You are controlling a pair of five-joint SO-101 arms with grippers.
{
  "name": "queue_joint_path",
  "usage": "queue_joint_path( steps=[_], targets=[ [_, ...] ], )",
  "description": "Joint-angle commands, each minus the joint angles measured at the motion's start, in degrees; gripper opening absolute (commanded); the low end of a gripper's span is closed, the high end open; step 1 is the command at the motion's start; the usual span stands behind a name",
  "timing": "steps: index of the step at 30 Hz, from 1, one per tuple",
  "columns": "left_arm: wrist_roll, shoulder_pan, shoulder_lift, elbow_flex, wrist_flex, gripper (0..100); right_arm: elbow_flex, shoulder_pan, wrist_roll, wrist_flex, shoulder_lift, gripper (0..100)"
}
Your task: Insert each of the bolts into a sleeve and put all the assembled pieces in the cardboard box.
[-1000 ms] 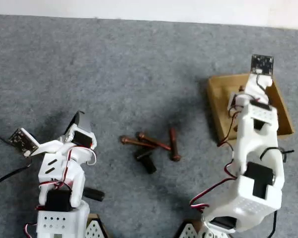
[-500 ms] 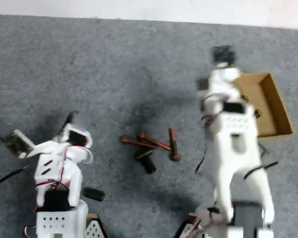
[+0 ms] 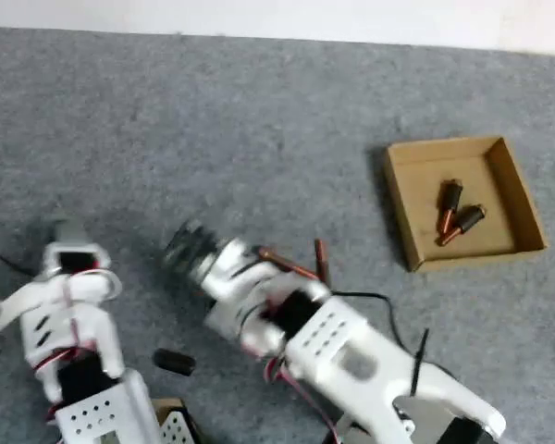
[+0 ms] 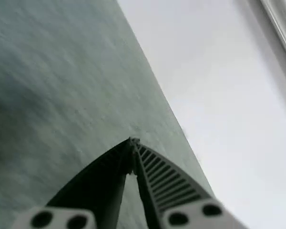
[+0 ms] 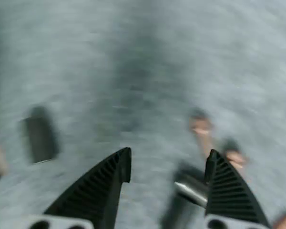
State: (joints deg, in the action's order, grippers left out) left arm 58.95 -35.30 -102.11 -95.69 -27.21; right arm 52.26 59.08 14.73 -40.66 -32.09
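Your right gripper (image 5: pixel 169 160) hangs spread wide over the grey felt table (image 3: pixel 213 120), by slim copper bolts (image 3: pixel 287 264). Your left gripper (image 4: pixel 132 144) is pinched together. Two sleeved bolts (image 3: pixel 450 199) lie slantwise in the shallow cardboard box (image 3: pixel 421 199). A stubby black sleeve (image 3: pixel 174 362) lies crosswise near the left arm's base.

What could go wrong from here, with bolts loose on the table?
1. The open right gripper hangs just over the bolts, which lie close together; it could nudge them apart or pinch two at once.
2. The sleeve lies right by the left arm's base, where a grasp may be awkward.
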Motion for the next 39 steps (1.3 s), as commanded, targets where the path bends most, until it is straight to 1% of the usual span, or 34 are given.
queue_joint_path(
  steps=[1, 3, 6, 11, 15, 19, 23, 28, 30, 34, 39],
  targets=[
    [0.62, -11.82, -0.22, 3.21, 1.23, 1, -0.40, 5.67, 1.05, 0.66, -1.19, 21.7],
    [0.70, -14.73, -0.22, 4.00, 1.23, 1, -1.27, 7.25, 1.05, 1.54, 1.45, 21.7],
    [0.70, -17.45, -0.22, 4.97, 1.23, 1, -6.20, 9.10, 1.05, 0.75, 9.89, 21.7],
    [0.70, -17.63, -0.22, 4.53, 1.41, 1, -18.86, 12.18, 1.05, -2.77, 26.59, 21.7],
    [0.70, -17.54, -0.22, 4.35, 1.41, 1, -28.97, 14.55, 1.05, -6.55, 36.62, 21.7],
    [0.70, -17.54, -0.22, 4.35, 1.41, 1, -36.44, 17.10, 0.70, -12.35, 43.47, 21.7],
    [0.70, -17.63, -0.22, 4.35, 1.41, 1, -40.40, 17.27, 0.79, -17.63, 48.13, 21.7],
    [0.70, -17.80, -0.22, 4.35, 1.41, 1, -41.45, 17.27, 0.88, -19.91, 50.77, 21.3],
    [0.70, -17.71, -0.22, 4.35, 1.41, 1, -41.45, 17.27, 0.97, -19.91, 50.77, 17.3],
    [0.70, -17.80, -0.22, 4.26, 1.41, 1, -41.27, 17.10, 0.97, -20.26, 51.03, 0.7],
    [0.70, -17.71, -0.22, 3.56, 1.49, 1, -41.36, 13.93, 0.97, -24.04, 50.77, 0.4]
  ],
)
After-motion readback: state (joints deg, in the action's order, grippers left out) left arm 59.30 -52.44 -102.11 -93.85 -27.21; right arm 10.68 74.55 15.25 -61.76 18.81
